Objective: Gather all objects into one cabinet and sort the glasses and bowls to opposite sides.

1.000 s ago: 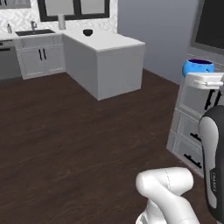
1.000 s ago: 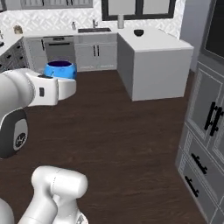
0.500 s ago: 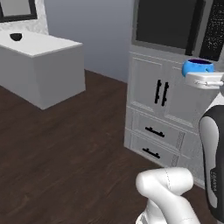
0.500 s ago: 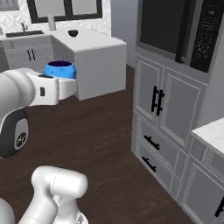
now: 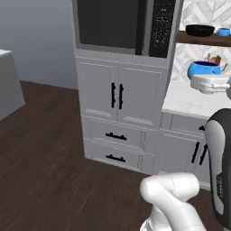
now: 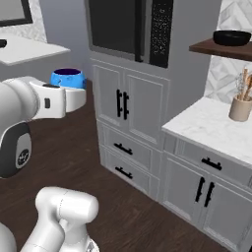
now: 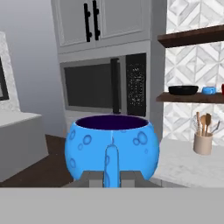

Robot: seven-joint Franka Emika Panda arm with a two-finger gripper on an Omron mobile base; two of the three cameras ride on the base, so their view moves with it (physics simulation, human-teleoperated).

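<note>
My gripper is shut on the handle of a glossy blue cup with a dark inside, held upright in the air. The same blue cup rides on the hand in front of the counter, and the blue cup sits above my white wrist. A dark brown shelf board on the tiled wall carries a wide black bowl, a second small blue cup to its right, and a red sliver at the frame edge. The shelf holds the bowl.
A tall grey cabinet with a built-in microwave and black-handled doors stands left of a white marble counter. A beige utensil holder with wooden spoons stands on the counter under the shelf. Dark wood floor lies open to the left.
The whole view has swung from the kitchen island to the microwave cabinet, counter and shelf, so the base has moved. The blue cup stays in my shut gripper.
</note>
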